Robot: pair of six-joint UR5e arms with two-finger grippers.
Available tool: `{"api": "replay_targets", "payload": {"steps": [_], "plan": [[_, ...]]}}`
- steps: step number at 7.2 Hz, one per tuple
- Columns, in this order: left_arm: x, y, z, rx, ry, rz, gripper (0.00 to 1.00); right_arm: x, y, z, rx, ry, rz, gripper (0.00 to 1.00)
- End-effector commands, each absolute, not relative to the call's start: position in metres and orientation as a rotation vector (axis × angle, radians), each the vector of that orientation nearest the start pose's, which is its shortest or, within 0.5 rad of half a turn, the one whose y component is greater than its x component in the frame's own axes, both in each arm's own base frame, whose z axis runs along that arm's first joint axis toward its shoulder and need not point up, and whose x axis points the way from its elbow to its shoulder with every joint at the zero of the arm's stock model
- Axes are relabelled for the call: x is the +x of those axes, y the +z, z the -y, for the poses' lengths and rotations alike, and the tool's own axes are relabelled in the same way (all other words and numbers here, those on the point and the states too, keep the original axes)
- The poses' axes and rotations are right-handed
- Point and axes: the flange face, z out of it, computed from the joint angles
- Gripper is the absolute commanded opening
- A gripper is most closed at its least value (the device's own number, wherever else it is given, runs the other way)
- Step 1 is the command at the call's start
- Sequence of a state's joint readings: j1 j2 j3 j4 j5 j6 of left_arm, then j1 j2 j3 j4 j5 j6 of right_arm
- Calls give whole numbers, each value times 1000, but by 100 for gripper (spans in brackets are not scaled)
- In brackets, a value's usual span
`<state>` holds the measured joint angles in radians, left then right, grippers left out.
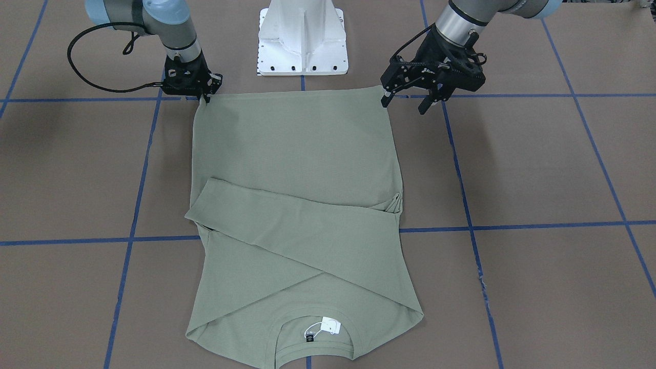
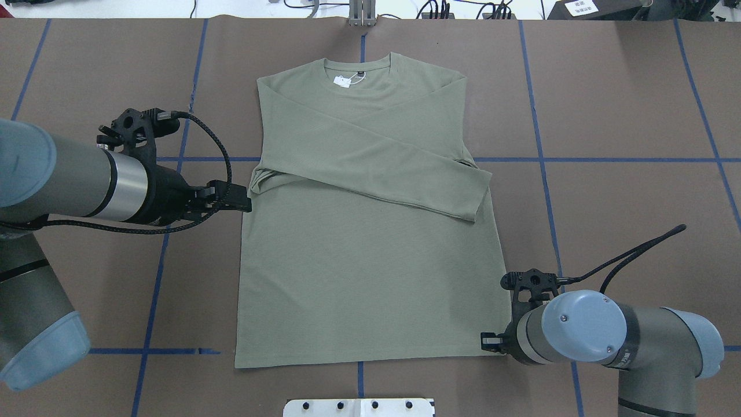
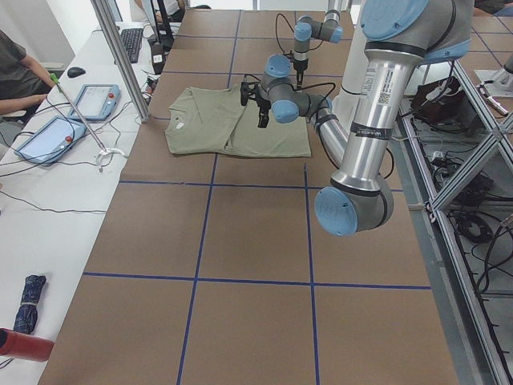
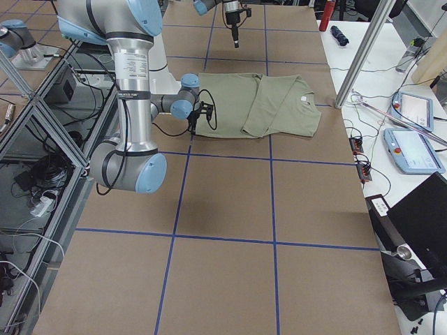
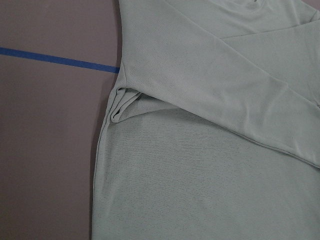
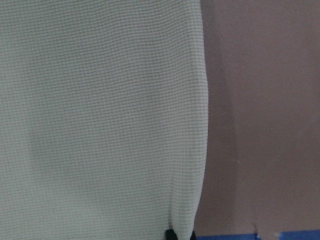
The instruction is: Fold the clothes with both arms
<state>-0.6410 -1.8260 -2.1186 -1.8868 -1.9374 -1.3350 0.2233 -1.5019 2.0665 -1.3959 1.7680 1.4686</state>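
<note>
Sage-green long-sleeved shirt (image 2: 370, 272) flat at mid-table (image 2: 608, 202), sleeves crossed over the chest, collar away from the robot.
Overhead view: right gripper (image 1: 206, 96) at the shirt's 5 o'clock, fingers pinched narrow on the hem corner; left gripper (image 1: 405, 102) at its 9 o'clock, jaws spread wide, holding nothing, beside the side edge. White paper tag (image 2: 343, 81) at 12 o'clock, inside the neckline.

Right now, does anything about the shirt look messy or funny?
A little. The shirt lies mostly flat, but on its side edge on the robot's left, just below the crossed sleeves, the cloth is bunched into a small wrinkled pucker. Nothing else stands out.
</note>
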Motion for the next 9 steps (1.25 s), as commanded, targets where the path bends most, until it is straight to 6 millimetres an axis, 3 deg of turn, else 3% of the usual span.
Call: {"api": "replay_targets", "payload": {"steps": [1, 2, 3, 5, 6, 8, 9], "plan": [[350, 247, 382, 169, -156, -1130, 100, -458, 370, 223, -56, 53, 780, 0], [359, 253, 377, 154, -146, -1119, 100, -452, 362, 226, -48, 66, 798, 0], [384, 266, 356, 108, -110, -1095, 100, -449, 355, 229, -23, 78, 810, 0], [437, 275, 299, -10, -175, -1063, 100, -452, 330, 237, 8, 90, 859, 0], [458, 281, 270, -57, -185, -1018, 100, -451, 326, 240, 13, 97, 866, 0], [503, 316, 234, -93, -192, -898, 100, -446, 326, 250, 20, 114, 867, 0], [519, 335, 233, -94, -192, -856, 100, -444, 325, 252, 22, 118, 870, 0]]}}
